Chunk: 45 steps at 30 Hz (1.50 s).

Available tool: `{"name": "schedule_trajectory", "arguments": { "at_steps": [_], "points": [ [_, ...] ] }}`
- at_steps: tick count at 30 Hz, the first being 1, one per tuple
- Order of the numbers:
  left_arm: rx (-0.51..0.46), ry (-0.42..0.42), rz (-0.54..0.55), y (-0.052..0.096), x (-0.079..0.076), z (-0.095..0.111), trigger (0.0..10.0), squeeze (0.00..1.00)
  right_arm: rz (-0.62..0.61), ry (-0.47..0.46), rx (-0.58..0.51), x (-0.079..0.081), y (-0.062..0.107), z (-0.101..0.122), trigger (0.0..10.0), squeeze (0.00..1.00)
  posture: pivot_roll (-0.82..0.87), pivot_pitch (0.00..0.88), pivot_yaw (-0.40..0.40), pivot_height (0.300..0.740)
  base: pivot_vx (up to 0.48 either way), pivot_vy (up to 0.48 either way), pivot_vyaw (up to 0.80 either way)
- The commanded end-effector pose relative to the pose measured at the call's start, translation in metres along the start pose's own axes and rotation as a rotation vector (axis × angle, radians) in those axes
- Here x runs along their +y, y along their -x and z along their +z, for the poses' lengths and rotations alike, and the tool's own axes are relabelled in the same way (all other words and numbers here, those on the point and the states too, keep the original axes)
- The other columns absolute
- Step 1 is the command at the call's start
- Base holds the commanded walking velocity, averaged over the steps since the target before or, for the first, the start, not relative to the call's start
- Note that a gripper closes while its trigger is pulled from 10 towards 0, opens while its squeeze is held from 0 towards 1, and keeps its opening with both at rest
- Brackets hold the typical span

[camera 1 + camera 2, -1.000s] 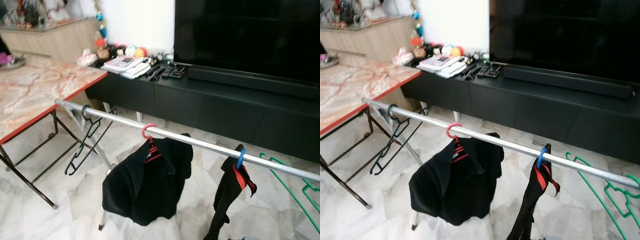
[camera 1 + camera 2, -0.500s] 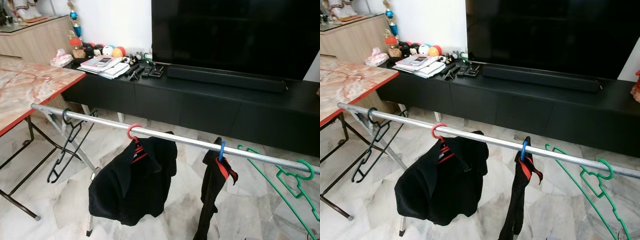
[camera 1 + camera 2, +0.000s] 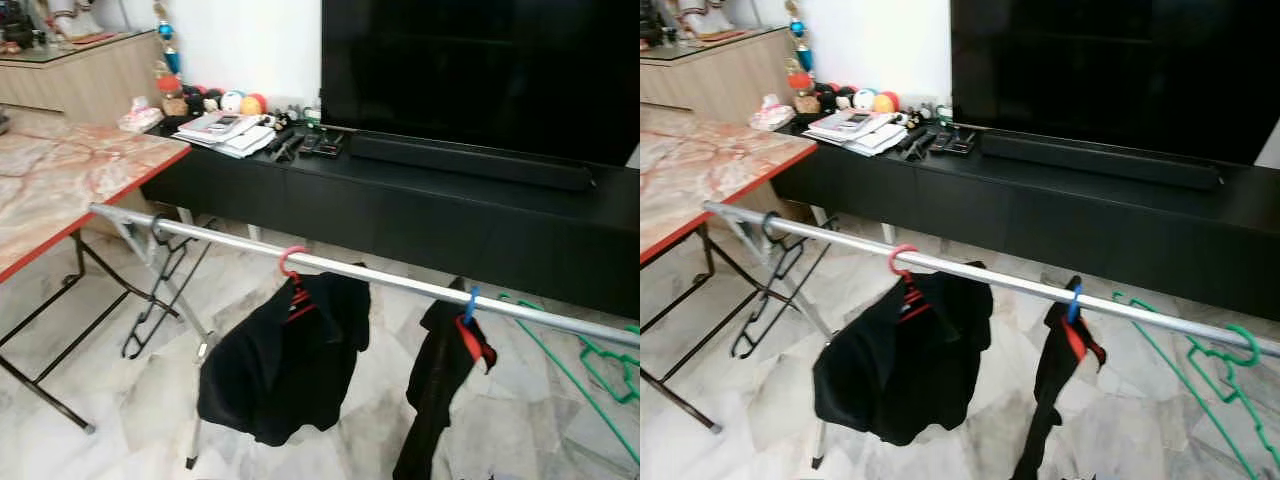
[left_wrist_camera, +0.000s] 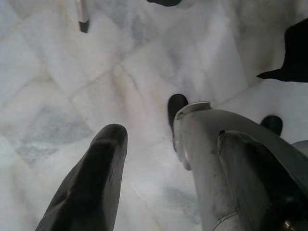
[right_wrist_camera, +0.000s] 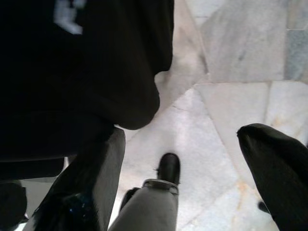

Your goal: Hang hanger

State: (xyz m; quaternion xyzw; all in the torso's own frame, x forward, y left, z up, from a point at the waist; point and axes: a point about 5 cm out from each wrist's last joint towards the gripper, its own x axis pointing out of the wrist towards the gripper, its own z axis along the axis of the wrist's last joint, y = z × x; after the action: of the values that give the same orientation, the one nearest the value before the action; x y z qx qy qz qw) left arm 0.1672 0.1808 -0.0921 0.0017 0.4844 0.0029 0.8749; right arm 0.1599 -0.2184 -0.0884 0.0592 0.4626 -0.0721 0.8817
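pale marble floor point(image 3: 120, 400) runs under everything, living room by the look of it. across the middle goes a silver drying rail point(image 3: 400, 283), sloping down toward the robot's right, and that's where all the hangers are. furthest left on it is an empty black hanger point(image 3: 160, 290), hooked near the rail's end and dangling by the rack's leg point(image 3: 175, 300). next along is a red hanger point(image 3: 293, 268) with a black jacket point(image 3: 285, 365) draped on it. further right a blue hanger point(image 3: 470, 303) carries a narrow black garment with a red collar point(image 3: 445, 370). past that, at the right end, a green hanger point(image 3: 1230, 365) sits hooked on the rail with nothing on it, with more green hanger wire slanting down below the rail beside it.

grippers are both pointed down at the floor. left gripper point(image 4: 147, 168) has its two fingers spread apart with nothing between them, just marble, and one of the robot's silver legs with its dark foot shows past it. right gripper point(image 5: 178, 178) is also spread wide and holding nothing; some black cloth point(image 5: 82, 62) hangs close above one finger, can't tell if it touches.

behind the rail there's a long low black tv cabinet point(image 3: 400, 215) with a big dark tv point(image 3: 480, 70) and a soundbar point(image 3: 470, 162) on top, plus a stack of papers point(image 3: 232, 133), some remotes point(image 3: 310, 145) and a row of colourful balls point(image 3: 235, 100). off to the robot's left is a marble-topped table with a red edge point(image 3: 70, 190) on thin black legs, and a wooden sideboard point(image 3: 90, 80) behind that.
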Motion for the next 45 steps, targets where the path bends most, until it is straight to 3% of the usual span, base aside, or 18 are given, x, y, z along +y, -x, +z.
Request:
{"name": "schedule_trajectory", "arguments": {
  "at_steps": [1, 12, 32, 36, 37, 41, 45],
  "points": [
    [0.036, -0.011, 0.004, 0.001, 0.003, -0.007, 10.0, 0.0, 0.004, -0.01, 0.01, 0.003, 0.0, -0.002, 10.0, 0.0, 0.09, 0.034, 0.01, 0.74, 0.0, 0.39, 0.0],
    [0.036, -0.017, 0.003, 0.001, 0.003, -0.007, 10.0, 0.0, 0.004, -0.011, 0.009, 0.005, -0.001, -0.001, 10.0, 0.0, 0.09, 0.033, 0.012, 0.74, 0.0, 0.384, 0.0],
    [0.026, -0.03, -0.006, 0.001, 0.002, -0.005, 10.0, 0.0, -0.046, -0.049, -0.013, 0.001, 0.0, -0.002, 10.0, 0.0, 0.08, 0.034, 0.012, 0.74, 0.0, 0.0, 0.0],
    [0.027, -0.031, -0.007, 0.001, 0.002, -0.006, 10.0, 0.0, -0.072, -0.06, -0.066, -0.002, 0.0, 0.006, 10.0, 0.0, 0.08, 0.033, 0.01, 0.74, 0.0, 0.0, 0.0],
    [0.027, -0.03, -0.006, 0.001, 0.002, -0.006, 10.0, 0.0, -0.101, -0.114, -0.14, -0.009, 0.0, 0.018, 10.0, 0.0, 0.06, 0.032, 0.007, 0.74, 0.0, 0.0, 0.0],
    [0.029, -0.03, -0.007, 0.001, 0.002, -0.006, 10.0, 0.0, -0.127, -0.157, -0.23, -0.018, 0.003, 0.03, 10.0, 0.0, 0.05, 0.031, 0.004, 0.74, 0.0, 0.0, 0.0],
    [0.031, -0.036, -0.01, 0.001, 0.002, -0.007, 10.0, 0.0, -0.16, -0.157, -0.308, -0.027, 0.008, 0.031, 10.0, 0.0, 0.04, 0.027, 0.001, 0.74, 0.0, 0.0, 0.0]
  ]
}}
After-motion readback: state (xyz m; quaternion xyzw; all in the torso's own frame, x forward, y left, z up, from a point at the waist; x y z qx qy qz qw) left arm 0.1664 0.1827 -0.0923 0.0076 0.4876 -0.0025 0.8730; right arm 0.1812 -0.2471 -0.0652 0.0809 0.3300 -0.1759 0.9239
